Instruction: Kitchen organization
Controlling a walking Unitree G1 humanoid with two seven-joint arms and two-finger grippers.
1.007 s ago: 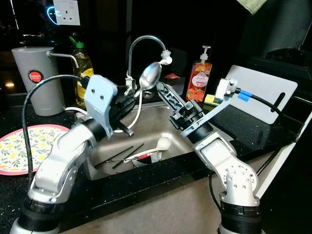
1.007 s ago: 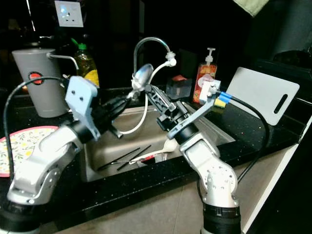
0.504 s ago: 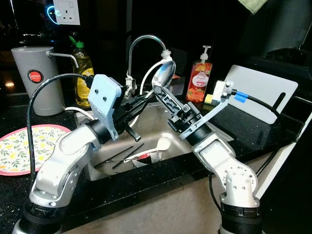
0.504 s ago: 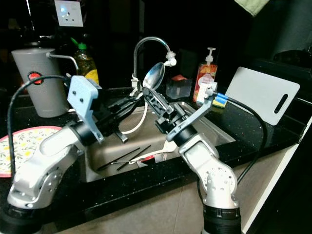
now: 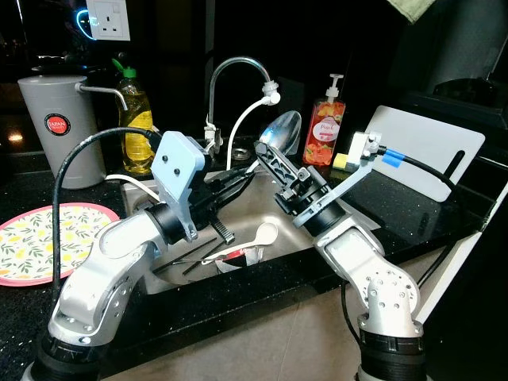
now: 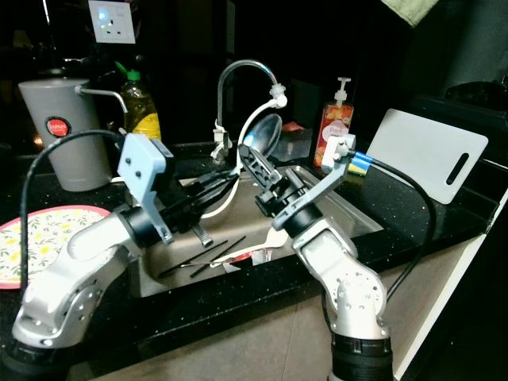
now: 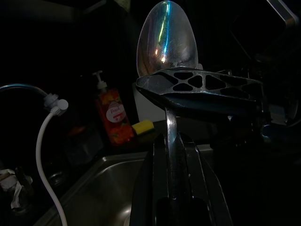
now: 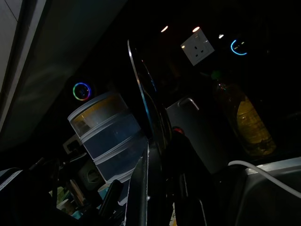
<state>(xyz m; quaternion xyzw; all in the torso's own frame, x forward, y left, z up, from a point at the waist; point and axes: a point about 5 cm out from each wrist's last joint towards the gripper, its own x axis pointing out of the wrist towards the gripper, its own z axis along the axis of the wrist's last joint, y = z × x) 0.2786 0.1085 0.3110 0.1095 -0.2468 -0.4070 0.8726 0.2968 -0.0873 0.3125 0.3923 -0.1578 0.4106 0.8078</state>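
Two arms in brushed silver metal, built from rounded segments joined by black collars; the right forearm carries a round cap ringed with small dark screw holes; behind the left gripper [image 5: 238,176] sits a pale blue rectangular plate with two small holes, a thick black cable looping from it back over the arm; behind the right gripper [image 5: 268,155] stands a white block with a bright blue connector sleeve, a black cable trailing from it, and a slim silver strut running toward the wrist; fingers [image 7: 202,92] long and black, their sides cut through with a lattice of triangular openings
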